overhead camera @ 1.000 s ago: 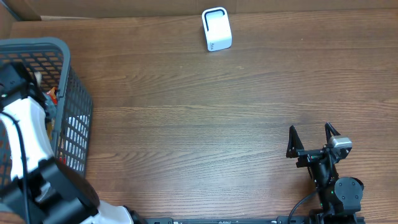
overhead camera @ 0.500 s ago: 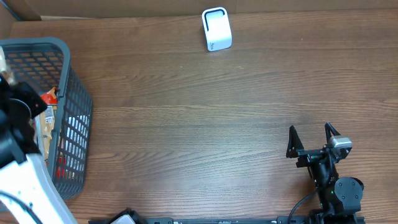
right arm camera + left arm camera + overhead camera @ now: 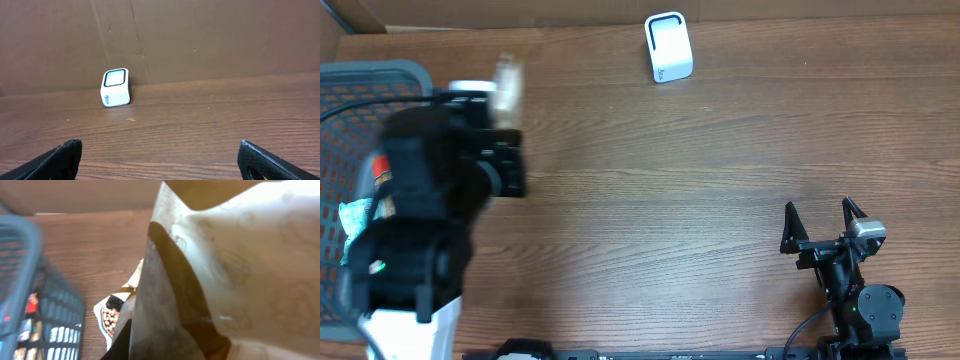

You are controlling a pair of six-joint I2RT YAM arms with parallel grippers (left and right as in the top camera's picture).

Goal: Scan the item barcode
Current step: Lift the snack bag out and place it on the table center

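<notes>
Left end effector (image 3: 503,112) pinches a floppy packet (image 3: 240,255); a fast swing to the scanner (image 3: 668,46) could shake it loose.

Scanner (image 3: 668,47) stood on the table (image 3: 720,180) at 12 o'clock, near its far edge, before the cardboard wall (image 3: 200,35). Basket (image 3: 370,70) sat at 9 o'clock on the left edge, goods (image 3: 358,215) inside it. Left arm (image 3: 420,200) hung over the basket's right side, the packet (image 3: 507,78) at its tip, at 10 o'clock, just past the rim. Right gripper (image 3: 823,222) was at 4 o'clock, well apart from the scanner
</notes>
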